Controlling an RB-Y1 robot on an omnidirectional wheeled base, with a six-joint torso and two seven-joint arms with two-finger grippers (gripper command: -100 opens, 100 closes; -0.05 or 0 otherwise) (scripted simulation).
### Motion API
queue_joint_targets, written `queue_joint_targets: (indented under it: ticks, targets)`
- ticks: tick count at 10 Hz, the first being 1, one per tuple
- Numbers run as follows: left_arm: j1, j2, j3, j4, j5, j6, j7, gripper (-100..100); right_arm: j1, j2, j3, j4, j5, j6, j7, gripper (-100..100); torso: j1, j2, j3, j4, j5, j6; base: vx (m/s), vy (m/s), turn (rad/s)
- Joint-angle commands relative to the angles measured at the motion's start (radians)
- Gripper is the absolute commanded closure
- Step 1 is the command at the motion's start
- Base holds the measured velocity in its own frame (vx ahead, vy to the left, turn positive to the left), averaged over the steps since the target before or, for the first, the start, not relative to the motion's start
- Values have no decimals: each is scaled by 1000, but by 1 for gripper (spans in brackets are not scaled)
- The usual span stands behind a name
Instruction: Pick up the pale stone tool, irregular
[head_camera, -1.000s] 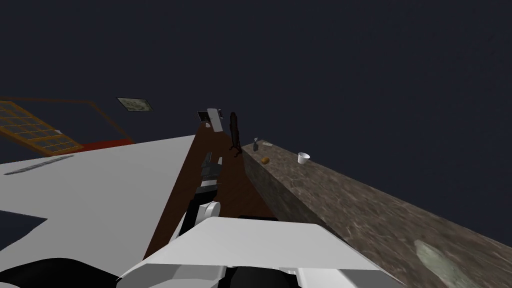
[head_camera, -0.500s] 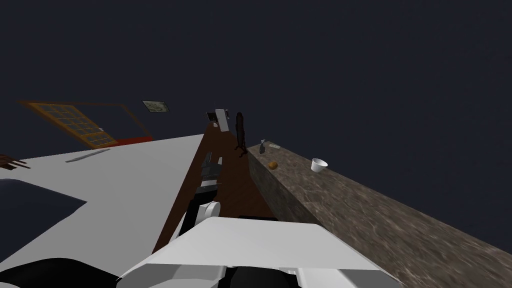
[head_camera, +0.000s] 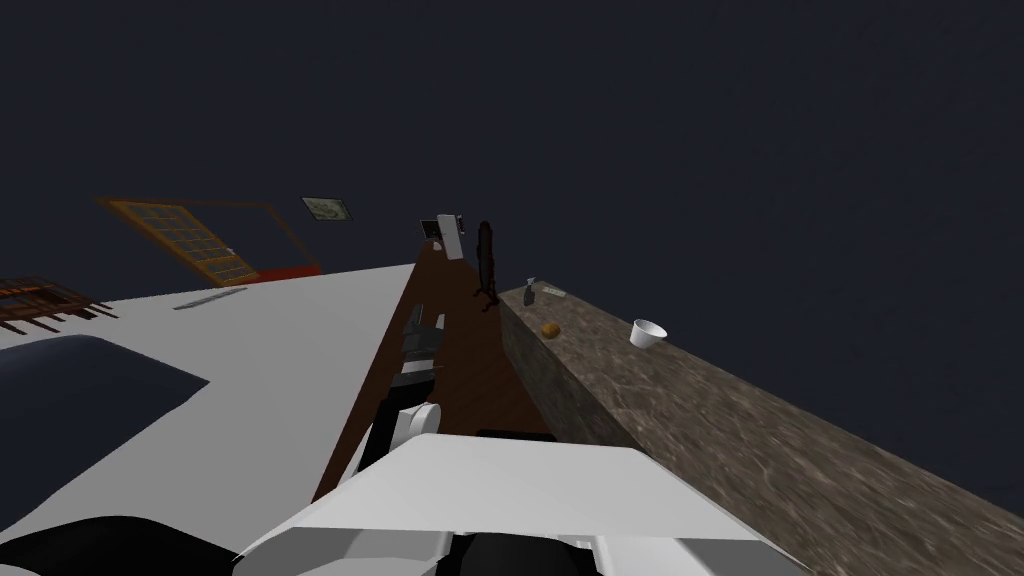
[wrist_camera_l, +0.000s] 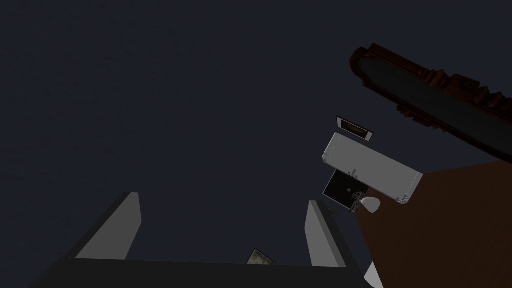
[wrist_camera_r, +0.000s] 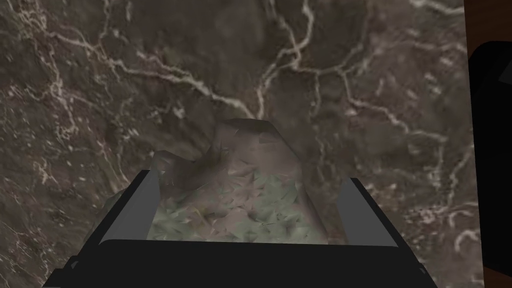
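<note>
dark veined countertop (wrist_camera_r: 380, 100) carries the pale stone tool (wrist_camera_r: 240, 200), its long axis running six-to-twelve o'clock between the spread, straddling fingers of the right gripper (wrist_camera_r: 248, 176), the nearer one, while the left gripper (wrist_camera_l: 223, 199) hangs open, well apart.

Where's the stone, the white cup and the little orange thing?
stone (wrist_camera_r: 235, 200), right wrist view, middle of its bumpy top.
white cup (head_camera: 647, 336), head view, its side.
orange thing (head_camera: 550, 329), head view, its middle.

Left arm (head_camera: 408, 385): stretched forward and low from the chest, forearm straight.
Left gripper (head_camera: 424, 322): pointed ahead along the arm, fingers (wrist_camera_l: 122, 227) spread well apart.
Right gripper (wrist_camera_r: 248, 176): facing down, both fingers (wrist_camera_r: 131, 210) parted wide, not closed.
</note>
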Motion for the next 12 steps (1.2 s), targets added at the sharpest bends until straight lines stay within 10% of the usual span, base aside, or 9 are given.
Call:
queue_joint_targets:
  ticks: [1, 12]
  targets:
    - [0, 0, 0, 0, 0, 0, 0, 0, 12, -1, 29, -22, -50, 21, 46, -100, 0, 0, 0, 0, 0, 0, -43, -23, 133]
    - [0, 0, 0, 0, 0, 0, 0, 0, 58, -1, 128, -103, -361, 101, 206, -100, 0, -1, 0, 0, 0, 0, -27, -15, 82]
